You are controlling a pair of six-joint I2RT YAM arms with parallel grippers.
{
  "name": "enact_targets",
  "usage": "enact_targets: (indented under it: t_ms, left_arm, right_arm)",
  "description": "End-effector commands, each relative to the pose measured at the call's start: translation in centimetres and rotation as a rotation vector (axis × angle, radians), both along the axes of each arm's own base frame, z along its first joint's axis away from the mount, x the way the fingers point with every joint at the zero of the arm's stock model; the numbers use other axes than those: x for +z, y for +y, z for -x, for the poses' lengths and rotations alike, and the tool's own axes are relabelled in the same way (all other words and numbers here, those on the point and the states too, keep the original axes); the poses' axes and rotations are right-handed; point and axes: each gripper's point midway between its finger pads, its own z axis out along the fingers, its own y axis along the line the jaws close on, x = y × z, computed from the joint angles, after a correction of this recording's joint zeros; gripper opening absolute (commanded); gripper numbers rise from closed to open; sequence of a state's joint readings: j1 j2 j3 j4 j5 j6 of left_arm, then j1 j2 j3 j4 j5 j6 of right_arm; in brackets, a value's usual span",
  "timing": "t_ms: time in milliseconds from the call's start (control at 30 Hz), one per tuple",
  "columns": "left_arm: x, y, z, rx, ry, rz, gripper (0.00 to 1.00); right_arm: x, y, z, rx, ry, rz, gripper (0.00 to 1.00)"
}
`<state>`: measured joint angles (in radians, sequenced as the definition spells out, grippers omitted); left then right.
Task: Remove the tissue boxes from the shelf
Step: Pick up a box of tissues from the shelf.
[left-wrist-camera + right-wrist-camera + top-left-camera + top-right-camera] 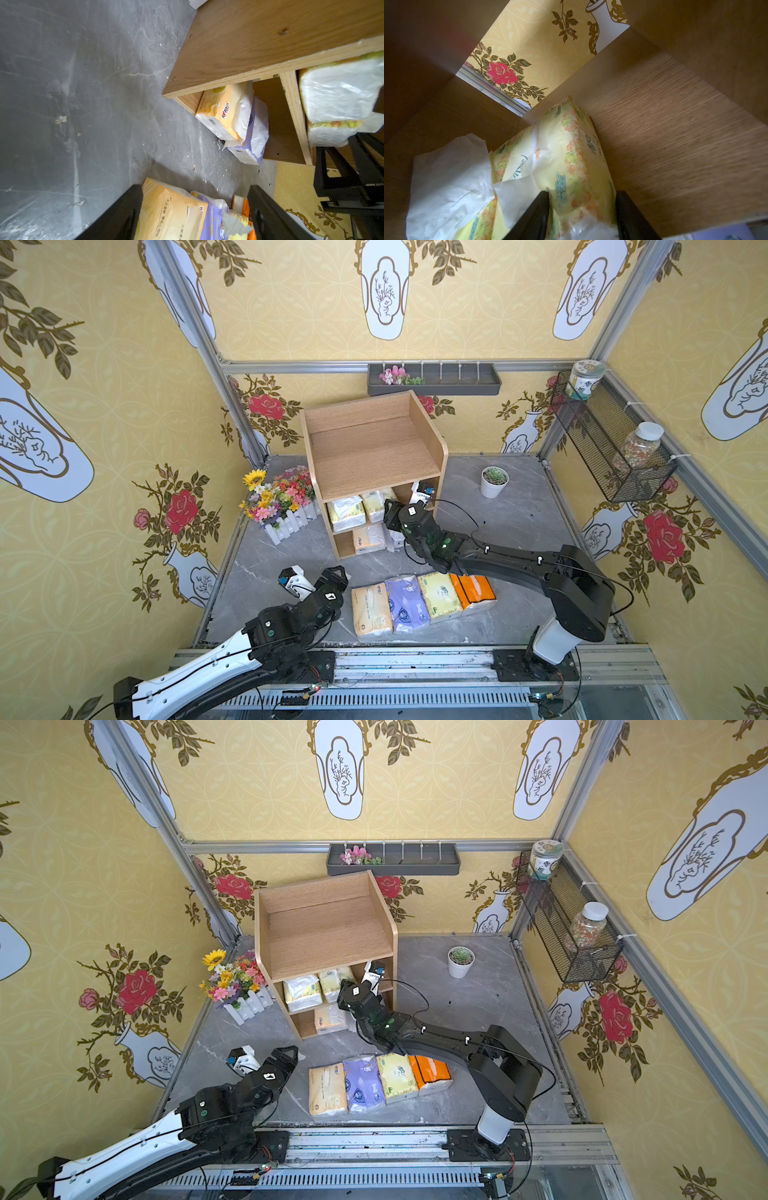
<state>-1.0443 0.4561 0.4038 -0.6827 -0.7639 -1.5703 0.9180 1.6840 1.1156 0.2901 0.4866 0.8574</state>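
Note:
The light-wood shelf (374, 448) (328, 928) stands at the back of the table. Its middle tier holds two pale tissue boxes (345, 512) (376, 506). A cream one (224, 112) and a lavender one (253, 133) lie in the lowest tier. My right gripper (390, 508) (581, 212) reaches into the middle tier, its jaws closing on either side of a pale yellow flowered box (571, 162). A cream (371, 610), a lavender (406, 603), a pale yellow (439, 595) and an orange box (476, 591) lie in a row on the table. My left gripper (336, 572) (195, 189) hangs open beside the cream box, holding nothing.
A flower arrangement in a white fence (278, 502) sits left of the shelf. A potted succulent (494, 481) stands to its right. On the back wall hangs a dark tray (434, 379). A black wire basket (611, 439) with two jars is on the right wall.

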Motion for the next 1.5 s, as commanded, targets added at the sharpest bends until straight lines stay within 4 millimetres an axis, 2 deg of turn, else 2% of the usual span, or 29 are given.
enact_targets:
  t_ms: [0, 267, 467, 667, 767, 933, 1167, 1267, 1467]
  left_arm:
    - [0.2, 0.4, -0.1, 0.013, -0.006, -0.014, 0.85]
    - [0.7, 0.3, -0.1, 0.014, -0.013, -0.011, 0.85]
    - [1.6, 0.1, -0.3, 0.01, -0.031, 0.001, 0.84]
    - [3.3, -1.0, -0.8, -0.009, -0.078, 0.071, 0.83]
    - [4.7, -1.9, -1.2, -0.022, -0.118, 0.135, 0.86]
    - [7.2, -3.8, -2.1, -0.032, -0.183, 0.26, 0.97]
    - [11.3, -6.7, -3.4, -0.072, -0.286, 0.371, 1.0]
    - [12.3, -7.6, -4.0, -0.069, -0.314, 0.408, 1.0]
    - [12.9, -9.2, -5.3, -0.072, -0.328, 0.453, 1.0]
  right_arm:
    - [1.0, 0.7, -0.3, 0.014, -0.031, -0.04, 0.51]
    - [0.9, 0.8, 0.0, 0.026, -0.019, -0.046, 0.31]
    - [1.7, 0.3, 0.5, 0.028, -0.011, -0.056, 0.13]
    - [2.9, -0.9, 1.6, 0.03, -0.01, -0.073, 0.04]
    - [3.3, -1.6, 2.3, 0.035, -0.001, -0.081, 0.01]
    - [3.1, -2.9, 3.5, 0.042, 0.034, -0.076, 0.0]
    - [3.0, -3.9, 5.6, 0.09, 0.075, -0.083, 0.0]
    - [3.3, -4.0, 6.8, 0.126, 0.087, -0.085, 0.0]
    - [3.8, -3.9, 9.1, 0.212, 0.115, -0.078, 0.0]
